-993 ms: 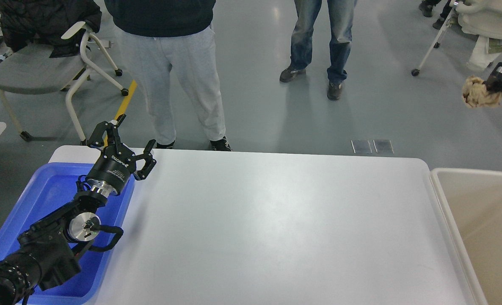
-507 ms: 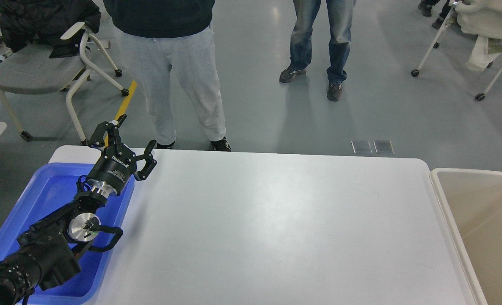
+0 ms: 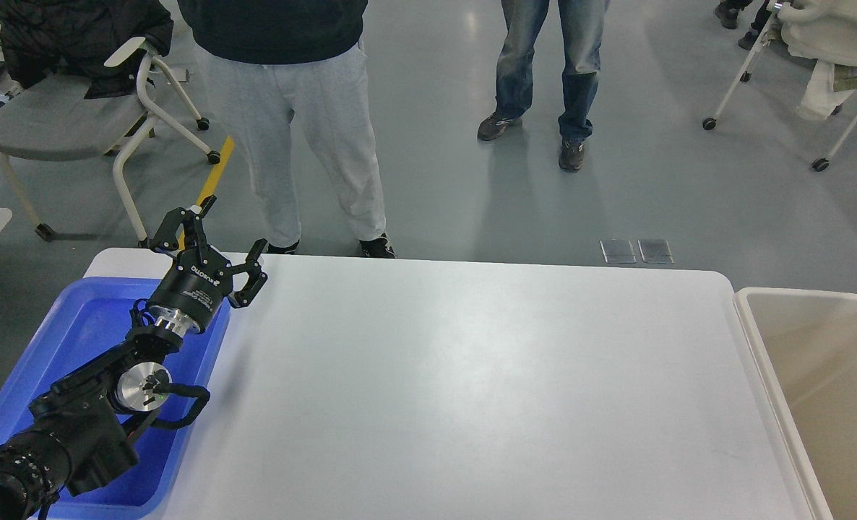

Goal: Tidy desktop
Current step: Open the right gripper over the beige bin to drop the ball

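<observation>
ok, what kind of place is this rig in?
Likely a lab or demo hall, not a home: a bare white desktop with a blue tray and beige tub either side, grey floor, wheeled chairs, and people standing watching.

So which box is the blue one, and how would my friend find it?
Start at the big white desktop that fills the middle. At its left end sits the blue tray, shallow and bright, with the black left gripper hanging open over its far corner. The beige tub at the right end is pale, so colour tells them apart.
</observation>
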Available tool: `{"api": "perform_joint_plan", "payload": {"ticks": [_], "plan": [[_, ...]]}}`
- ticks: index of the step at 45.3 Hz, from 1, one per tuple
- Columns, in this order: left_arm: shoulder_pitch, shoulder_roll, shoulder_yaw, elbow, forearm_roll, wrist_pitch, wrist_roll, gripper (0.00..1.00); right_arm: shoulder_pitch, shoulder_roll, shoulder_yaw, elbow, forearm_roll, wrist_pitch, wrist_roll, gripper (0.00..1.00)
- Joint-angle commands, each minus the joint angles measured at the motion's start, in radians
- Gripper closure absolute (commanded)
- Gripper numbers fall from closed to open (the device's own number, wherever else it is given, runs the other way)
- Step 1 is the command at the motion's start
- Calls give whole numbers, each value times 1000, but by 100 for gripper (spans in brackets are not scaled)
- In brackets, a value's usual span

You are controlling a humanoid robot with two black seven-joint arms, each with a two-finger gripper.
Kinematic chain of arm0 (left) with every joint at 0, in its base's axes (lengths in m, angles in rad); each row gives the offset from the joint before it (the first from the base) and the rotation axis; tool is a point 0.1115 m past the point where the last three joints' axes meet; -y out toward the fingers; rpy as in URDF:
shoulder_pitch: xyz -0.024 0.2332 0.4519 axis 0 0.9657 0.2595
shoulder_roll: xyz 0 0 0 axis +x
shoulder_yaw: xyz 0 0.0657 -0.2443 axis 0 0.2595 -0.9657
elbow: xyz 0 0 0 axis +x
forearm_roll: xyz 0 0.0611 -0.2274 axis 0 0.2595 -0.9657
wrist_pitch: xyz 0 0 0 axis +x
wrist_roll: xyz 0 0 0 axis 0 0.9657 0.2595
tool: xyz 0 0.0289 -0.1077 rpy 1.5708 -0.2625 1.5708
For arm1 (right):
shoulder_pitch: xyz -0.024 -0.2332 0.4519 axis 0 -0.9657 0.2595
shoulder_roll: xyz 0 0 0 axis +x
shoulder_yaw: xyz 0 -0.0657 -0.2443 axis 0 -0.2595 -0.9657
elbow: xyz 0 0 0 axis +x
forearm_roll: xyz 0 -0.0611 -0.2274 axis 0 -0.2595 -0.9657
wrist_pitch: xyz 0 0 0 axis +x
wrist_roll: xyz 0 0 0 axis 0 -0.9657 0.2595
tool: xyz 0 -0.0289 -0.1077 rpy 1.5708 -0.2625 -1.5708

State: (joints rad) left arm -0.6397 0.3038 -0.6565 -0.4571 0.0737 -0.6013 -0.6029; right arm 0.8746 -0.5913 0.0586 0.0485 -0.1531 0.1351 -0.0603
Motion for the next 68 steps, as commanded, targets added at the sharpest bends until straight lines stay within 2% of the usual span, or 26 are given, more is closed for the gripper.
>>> {"api": "perform_joint_plan", "payload": {"ticks": [1, 8, 35, 36, 38, 42, 43, 44, 68], "plan": [[0, 0, 0, 0, 0, 0, 0, 0, -71, 76, 144, -16, 144, -163, -92, 100], [0, 0, 0, 0, 0, 0, 0, 0, -89, 94, 148, -16, 253, -223, -107, 100], [0, 0, 0, 0, 0, 1, -2, 0, -160, 122, 187, -16, 297, -235, -110, 100], [0, 0, 0, 0, 0, 1, -2, 0, -163, 123, 187, -16, 296, -236, -110, 90], [0, 0, 0, 0, 0, 1, -2, 0, -164, 123, 188, -16, 297, -242, -110, 41], [0, 0, 0, 0, 0, 1, -2, 0, -164, 128, 204, -16, 297, -247, -108, 26], [0, 0, 0, 0, 0, 1, -2, 0, -166, 128, 210, -16, 297, -247, -108, 16], [0, 0, 0, 0, 0, 1, -2, 0, -166, 128, 214, -16, 297, -247, -108, 1], [-1, 0, 0, 0, 0, 1, -2, 0, -147, 114, 219, -15, 294, -241, -107, 0]]}}
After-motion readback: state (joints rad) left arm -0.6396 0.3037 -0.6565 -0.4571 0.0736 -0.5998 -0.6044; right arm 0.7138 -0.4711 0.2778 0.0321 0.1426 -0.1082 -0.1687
